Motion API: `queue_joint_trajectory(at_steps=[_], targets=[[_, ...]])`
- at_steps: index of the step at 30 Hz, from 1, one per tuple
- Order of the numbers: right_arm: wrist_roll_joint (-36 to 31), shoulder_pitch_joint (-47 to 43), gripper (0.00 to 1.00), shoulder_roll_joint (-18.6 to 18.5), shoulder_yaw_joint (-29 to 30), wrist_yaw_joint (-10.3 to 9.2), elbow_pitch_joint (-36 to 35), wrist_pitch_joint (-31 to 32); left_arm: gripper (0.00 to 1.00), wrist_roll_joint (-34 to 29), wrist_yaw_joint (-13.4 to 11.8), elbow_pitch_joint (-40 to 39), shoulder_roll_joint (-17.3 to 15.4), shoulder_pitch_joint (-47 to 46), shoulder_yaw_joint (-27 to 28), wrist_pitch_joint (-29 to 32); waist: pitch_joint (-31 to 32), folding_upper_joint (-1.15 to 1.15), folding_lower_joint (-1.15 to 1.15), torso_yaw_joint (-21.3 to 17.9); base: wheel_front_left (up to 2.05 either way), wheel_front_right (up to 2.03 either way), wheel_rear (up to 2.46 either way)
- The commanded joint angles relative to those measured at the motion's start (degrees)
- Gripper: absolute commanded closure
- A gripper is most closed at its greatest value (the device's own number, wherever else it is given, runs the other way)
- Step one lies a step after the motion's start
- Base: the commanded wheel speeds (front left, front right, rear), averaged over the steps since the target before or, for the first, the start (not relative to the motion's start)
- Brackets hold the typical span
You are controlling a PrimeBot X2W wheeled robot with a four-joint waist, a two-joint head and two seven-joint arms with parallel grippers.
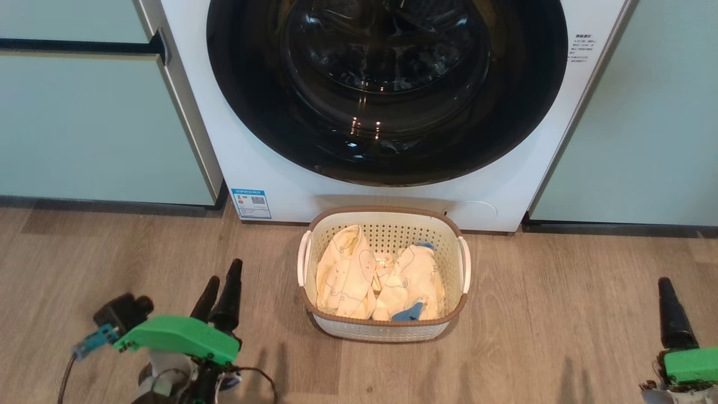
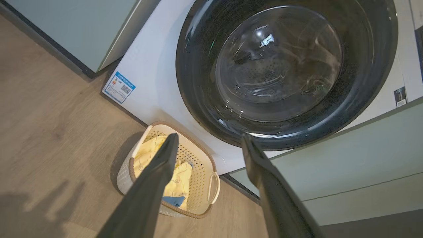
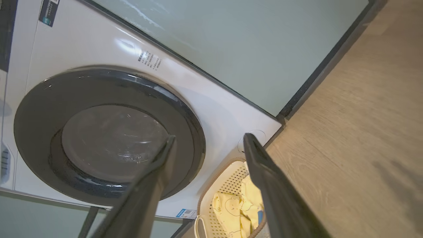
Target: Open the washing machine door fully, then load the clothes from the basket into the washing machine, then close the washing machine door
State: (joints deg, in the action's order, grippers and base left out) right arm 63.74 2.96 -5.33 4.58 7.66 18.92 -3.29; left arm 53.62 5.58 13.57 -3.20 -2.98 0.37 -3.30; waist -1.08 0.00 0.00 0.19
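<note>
Nearest, low at the left of the head view: left pincer (image 2: pixel 209 136), two long dark tapering fingers (image 1: pixel 227 297) spread wide apart, clamped on nothing, rising from a bright green plastic mount (image 1: pixel 179 336) with a loose cable beside it. Low at the right: right pincer (image 3: pixel 209 137), the same dark pointed shape, fingers parted and empty, on a matching green block (image 1: pixel 693 365).

Beneath both: floor (image 1: pixel 561 314) of pale brown wood-grain planks, matt, with faint finger shadows.

Further on, between the two pincers and well apart from each: basket (image 1: pixel 387 332), cream perforated plastic, rectangular with rounded corners, brown rim, white loop handles on the short sides. Standing on the floor just in front of the machine. Inside: clothes (image 1: pixel 348 275), soft crumpled pale-yellow pieces with thin line-drawn cartoon prints, heaped in two lumps, plus a small blue piece (image 1: pixel 408 312) at the near edge.

Behind the basket: washing machine (image 1: pixel 269 163), smooth glossy white front, blue sticker (image 1: pixel 251 203) low at its left corner, faint round flap (image 1: pixel 474 210) low at the right. Set in that front: washing machine door (image 1: pixel 247 112), large, round, glossy black, shut flush, with a bulging clear glass bowl and a perforated steel drum dimly seen through it.

Farthest, on either side: flat pale green cabinet panels (image 1: pixel 84 129) with dark plinths.
</note>
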Motion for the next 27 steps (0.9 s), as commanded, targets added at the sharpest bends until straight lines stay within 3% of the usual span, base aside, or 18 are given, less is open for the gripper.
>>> queue_joint_trajectory(at_steps=[1, 14, 27], targets=[[-2.57, 3.79, 0.00, -1.85, -0.58, -0.08, -1.93, -0.75, 0.00, -2.35, -0.41, -2.40, -1.29, -3.59, 0.65, -0.78, -0.01, 0.00, 0.00, 0.01, 0.00, 0.00, 0.00], [-25.78, 3.75, 0.00, -1.51, -1.26, -0.10, -5.13, -3.13, 0.00, -16.25, -1.62, -4.04, -2.68, -4.11, -2.40, -3.14, -0.32, 0.00, 0.00, 0.03, 0.00, 0.00, 0.00], [-38.68, 4.18, 0.00, -1.57, -2.89, -0.12, -5.61, -5.50, 0.00, -26.25, -2.55, -4.40, -3.74, -5.04, -4.64, -5.50, -0.70, 0.00, 0.00, 0.17, 0.00, 0.00, 0.00]])
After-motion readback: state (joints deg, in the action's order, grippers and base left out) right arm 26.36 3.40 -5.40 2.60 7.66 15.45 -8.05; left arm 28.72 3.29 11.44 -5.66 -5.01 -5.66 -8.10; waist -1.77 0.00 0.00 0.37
